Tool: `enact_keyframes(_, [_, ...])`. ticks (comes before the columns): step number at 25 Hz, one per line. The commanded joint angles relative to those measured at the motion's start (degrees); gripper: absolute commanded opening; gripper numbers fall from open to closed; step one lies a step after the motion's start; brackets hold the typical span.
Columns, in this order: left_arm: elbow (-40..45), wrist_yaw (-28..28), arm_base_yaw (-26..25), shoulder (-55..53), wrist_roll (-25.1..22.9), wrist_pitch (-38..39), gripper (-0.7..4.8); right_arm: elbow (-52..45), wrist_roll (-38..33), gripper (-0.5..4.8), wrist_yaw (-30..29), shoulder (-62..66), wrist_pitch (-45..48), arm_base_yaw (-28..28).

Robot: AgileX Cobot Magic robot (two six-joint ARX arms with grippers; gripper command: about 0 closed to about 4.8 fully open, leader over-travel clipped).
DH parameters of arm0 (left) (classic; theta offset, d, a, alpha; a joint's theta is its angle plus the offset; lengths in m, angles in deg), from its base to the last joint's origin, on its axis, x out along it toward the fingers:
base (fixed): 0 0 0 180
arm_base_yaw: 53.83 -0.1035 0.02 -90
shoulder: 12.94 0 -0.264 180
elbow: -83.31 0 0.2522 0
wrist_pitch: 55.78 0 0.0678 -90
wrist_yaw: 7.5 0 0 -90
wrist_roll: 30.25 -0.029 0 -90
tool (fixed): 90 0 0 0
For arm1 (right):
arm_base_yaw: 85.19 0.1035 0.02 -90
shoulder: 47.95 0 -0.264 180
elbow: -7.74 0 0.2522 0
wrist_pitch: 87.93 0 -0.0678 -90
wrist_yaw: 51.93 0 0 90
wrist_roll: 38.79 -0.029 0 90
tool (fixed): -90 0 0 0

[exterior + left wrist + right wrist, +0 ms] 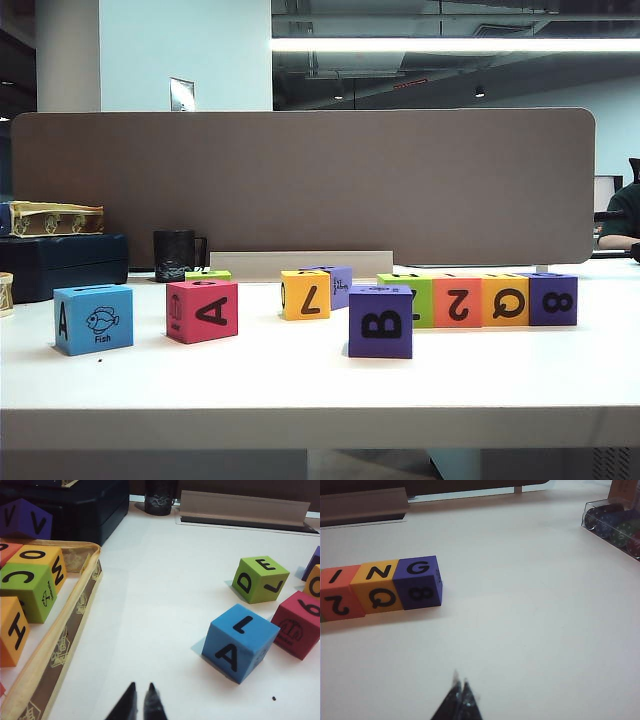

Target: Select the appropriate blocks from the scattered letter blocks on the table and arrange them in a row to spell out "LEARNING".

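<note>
Letter blocks stand scattered on the white table (320,390). From left to right I see a blue fish block (93,318), a red-pink A block (202,310), a yellow 7 block (306,295) and a purple B block (381,320). A row at the right ends in red 2 (457,300), orange Q (505,299) and purple 8 (553,298); their tops read I, N, G (417,582). My left gripper (141,686) is shut and empty, short of the blue L/A block (240,642) and the green D/E block (260,579). Shut and empty too, my right gripper (460,682) hangs over bare table. Neither gripper shows in the exterior view.
A cream-rimmed tray (75,605) beside the left gripper holds more blocks, among them a green C (27,590). A black mug (176,255) and a dark box (65,262) stand at the back left before the grey-brown partition (300,180). A clear case of chips (615,522) lies far right.
</note>
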Motion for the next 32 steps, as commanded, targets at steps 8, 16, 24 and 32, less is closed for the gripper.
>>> enact_keyframes(8, [0.0,0.0,0.0,0.0,1.8,0.4,0.21,-0.1,-0.7,-0.01,-0.7,-0.6,0.5,0.1])
enact_keyframes(16, [-0.1,2.3,0.0,0.0,6.4,-1.0,0.16,-0.1,-1.2,-0.01,-2.7,-0.6,0.6,0.1])
enact_keyframes(24, [-0.2,7.0,0.0,0.0,6.6,-1.5,-0.06,0.0,-3.2,-0.01,-4.2,-0.6,1.0,0.1])
enact_keyframes(32, [-5.1,8.0,0.0,0.0,10.1,-0.9,-0.06,1.6,-13.0,-0.02,-11.6,-0.5,5.4,0.3])
